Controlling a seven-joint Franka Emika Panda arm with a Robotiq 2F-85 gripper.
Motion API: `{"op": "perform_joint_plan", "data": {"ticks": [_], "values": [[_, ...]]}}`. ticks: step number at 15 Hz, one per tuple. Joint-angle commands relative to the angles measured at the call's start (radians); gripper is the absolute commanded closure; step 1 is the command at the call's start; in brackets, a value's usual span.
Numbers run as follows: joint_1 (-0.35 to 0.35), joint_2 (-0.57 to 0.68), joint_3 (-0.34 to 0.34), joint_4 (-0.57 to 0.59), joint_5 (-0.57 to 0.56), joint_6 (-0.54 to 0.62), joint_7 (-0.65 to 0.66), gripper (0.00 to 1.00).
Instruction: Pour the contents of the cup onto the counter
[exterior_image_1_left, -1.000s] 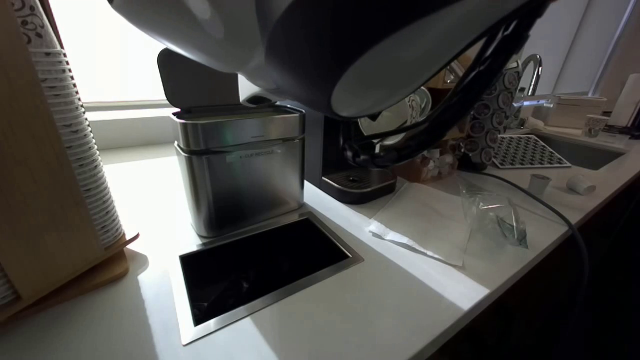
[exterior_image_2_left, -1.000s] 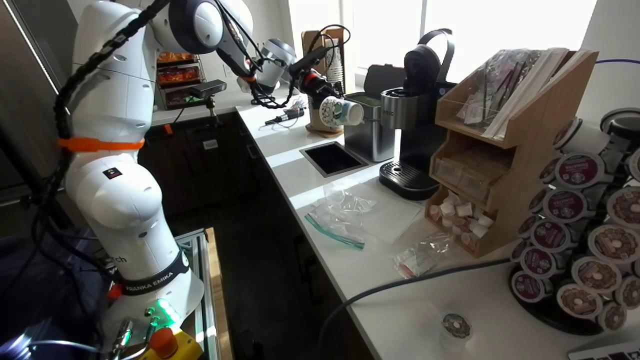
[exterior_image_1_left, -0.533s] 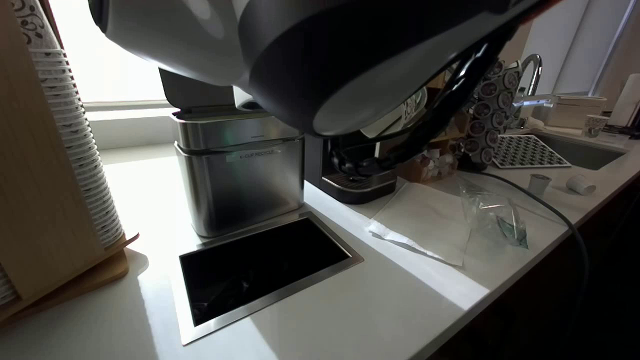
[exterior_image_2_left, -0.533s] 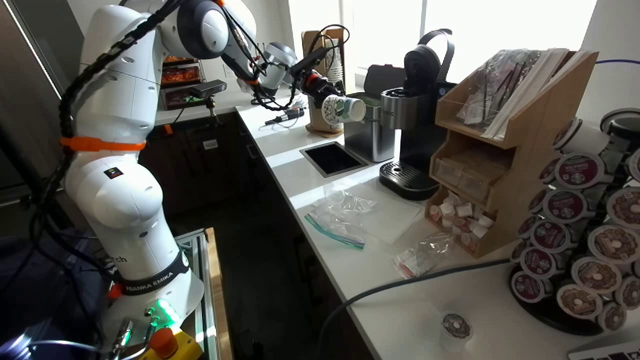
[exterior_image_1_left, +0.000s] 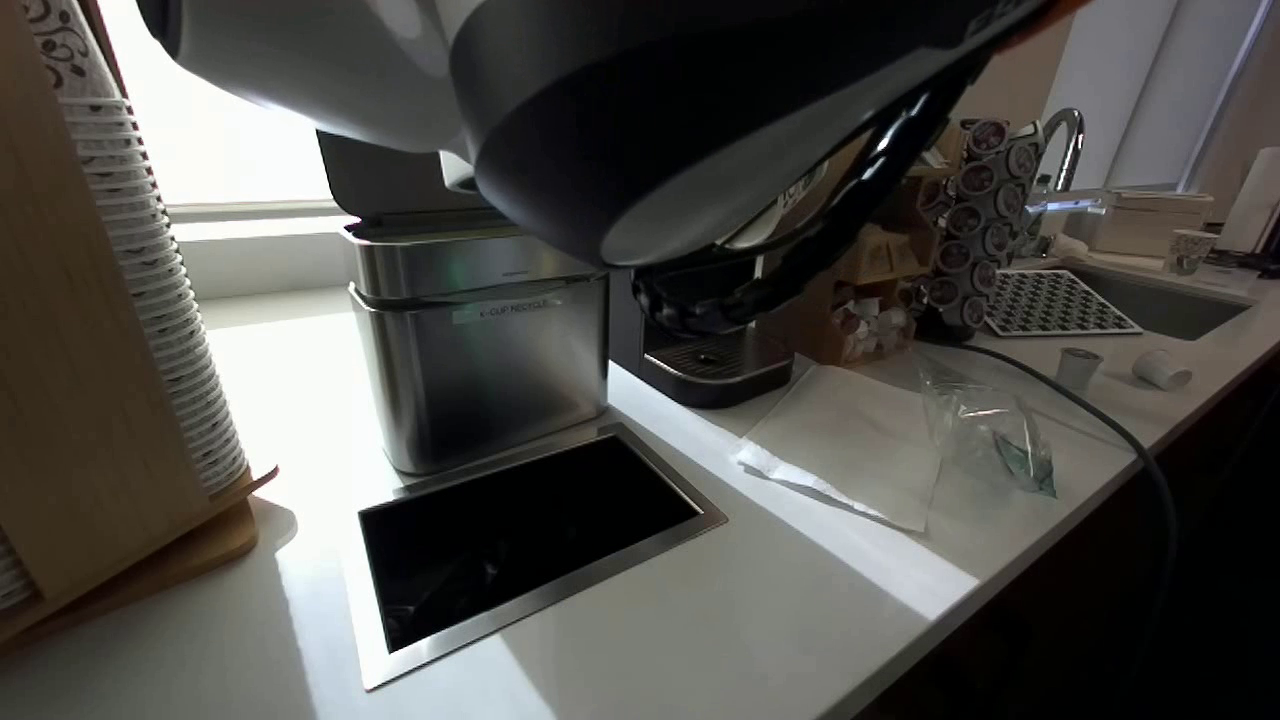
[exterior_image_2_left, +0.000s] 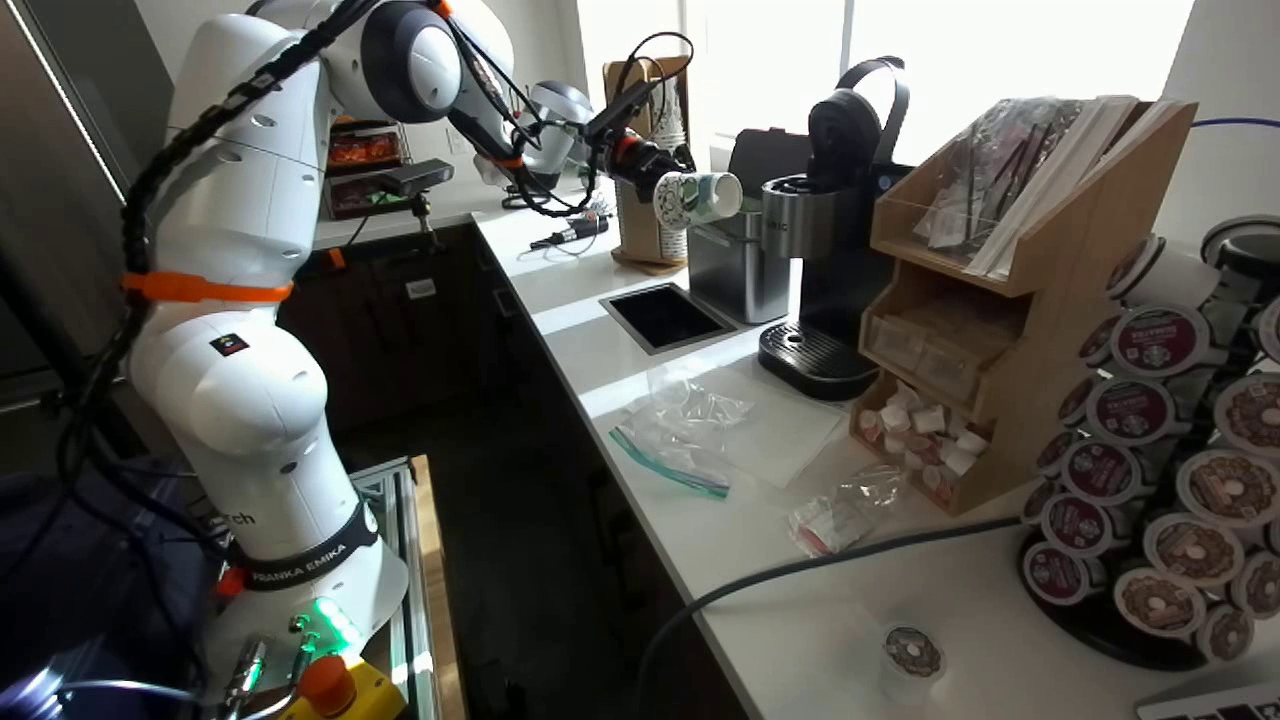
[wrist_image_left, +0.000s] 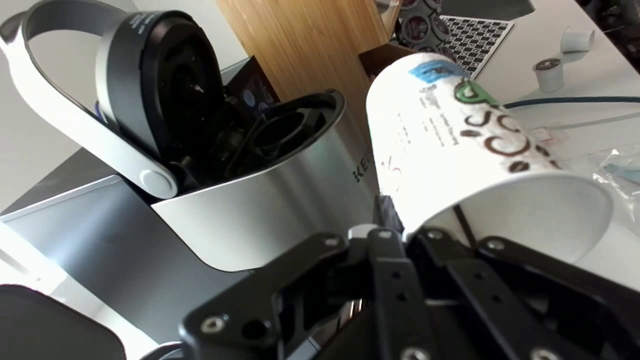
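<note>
The cup (wrist_image_left: 450, 130), white with green and brown print, lies tipped on its side in mid-air. My gripper (wrist_image_left: 397, 220) is shut on its wall near the rim. One finger (wrist_image_left: 386, 210) shows outside the wall; the other is mostly hidden at the mouth. In the wrist view the mouth faces the lower right, and a thin brown line shows inside. An exterior view has the cup (exterior_image_2_left: 697, 200) well above the white counter (exterior_image_2_left: 580, 350), left of the coffee maker. The arm covers most of the cup (exterior_image_1_left: 803, 187) in an exterior view.
Close by stands the coffee maker (wrist_image_left: 270, 205) with its lid raised. A steel bin (exterior_image_1_left: 490, 360) stands behind the dark cut-out (exterior_image_1_left: 530, 530). A tall cup stack (exterior_image_1_left: 165, 280), a wooden organizer (exterior_image_2_left: 1060, 250), plastic bags (exterior_image_2_left: 685, 425) and a pod rack (exterior_image_2_left: 1130, 490) are around.
The cup and gripper have moved slightly up and right toward the coffee maker in an exterior view, with the cup's tilt changing a little. The grip on the cup stays.
</note>
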Motion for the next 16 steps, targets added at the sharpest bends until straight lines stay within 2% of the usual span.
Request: {"op": "perform_joint_plan", "data": {"ticks": [1, 16], "values": [[0.032, 0.033, -0.008, 0.037, -0.053, -0.058, -0.021, 0.99], [0.069, 0.035, -0.014, 0.017, -0.19, -0.135, -0.062, 0.99]]}}
